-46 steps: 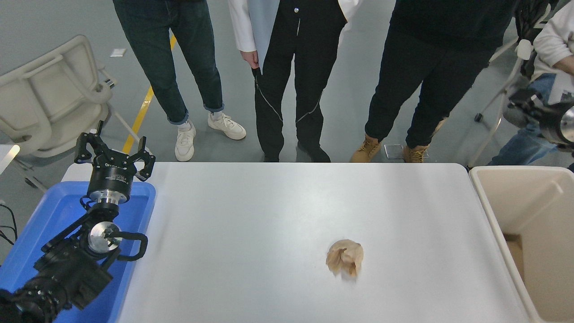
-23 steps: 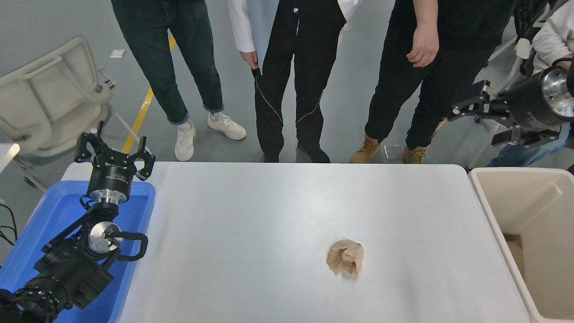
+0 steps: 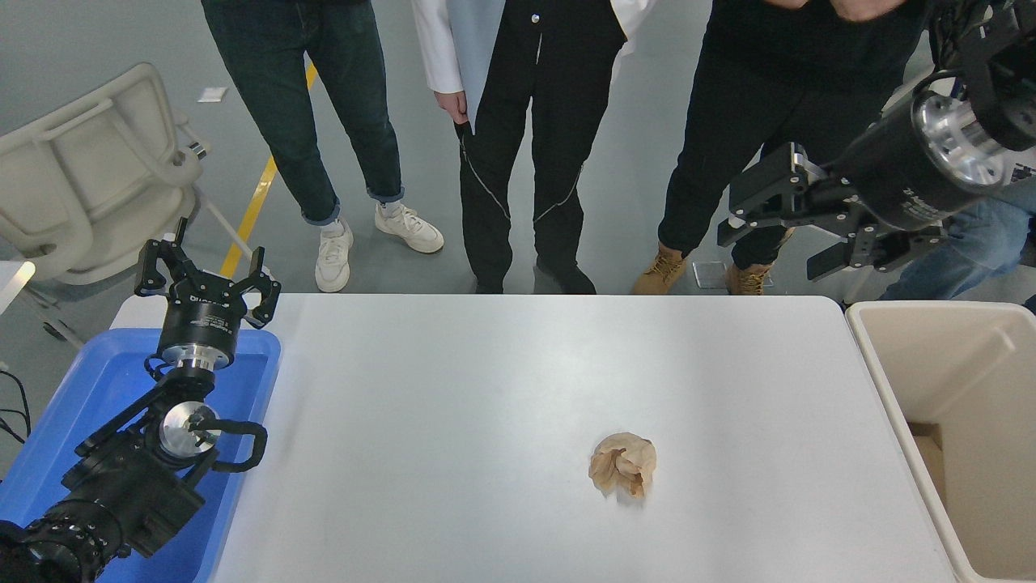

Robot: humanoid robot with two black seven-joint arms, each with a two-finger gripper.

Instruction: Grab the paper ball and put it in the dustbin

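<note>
The tan-brown paper ball [image 3: 622, 473] lies on the white table [image 3: 502, 389], right of centre and toward the near edge. The beige dustbin [image 3: 955, 389] stands off the table's right end, open at the top. My right gripper [image 3: 769, 231] is open and empty, raised high beyond the table's far right corner, far from the ball, fingers pointing left. My left gripper [image 3: 206, 271] is open and parked over the far end of the blue tray at the left.
A shallow blue tray [image 3: 89, 405] sits at the table's left end under my left arm. Several people stand along the far side [image 3: 534, 146]. A folded beige chair [image 3: 89, 178] stands at the far left.
My right arm has swung in from the right edge, moving left and higher into view with the gripper open. The paper ball and left arm have not moved.
</note>
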